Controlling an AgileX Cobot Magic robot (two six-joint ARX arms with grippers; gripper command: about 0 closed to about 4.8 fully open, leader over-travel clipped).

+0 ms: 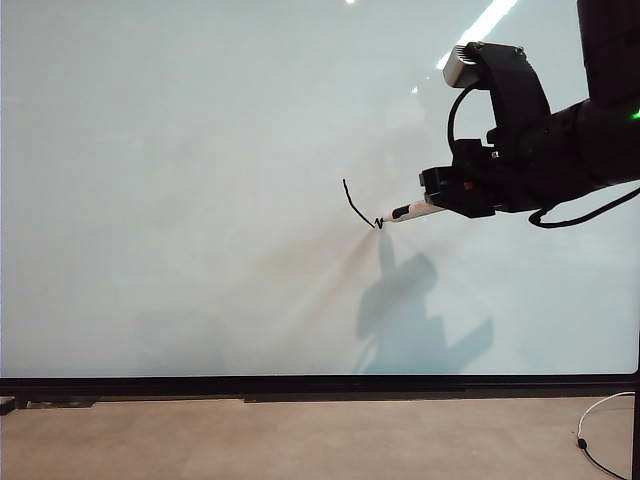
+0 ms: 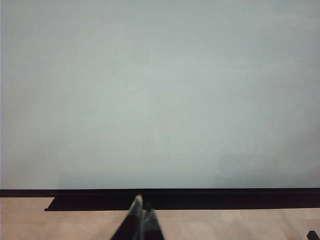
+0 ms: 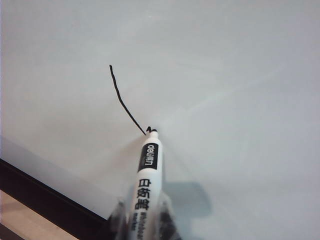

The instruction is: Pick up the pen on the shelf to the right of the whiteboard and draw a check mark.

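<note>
Right gripper [image 1: 448, 200] clamps the pen [image 3: 146, 186], tip on the whiteboard [image 1: 180, 150] at the check mark's [image 3: 126, 109] corner — next, a steady upstroke; left gripper [image 2: 140, 220] closed, idle, low before the board.

R gripper [image 1: 432, 208] right of centre, in front of whiteboard [image 1: 200, 150], clamped on pen [image 1: 415, 210]; tip touches board at lower end of check mark [image 1: 357, 207]. L gripper [image 2: 142, 215] low, near board's bottom edge, pads together.
</note>
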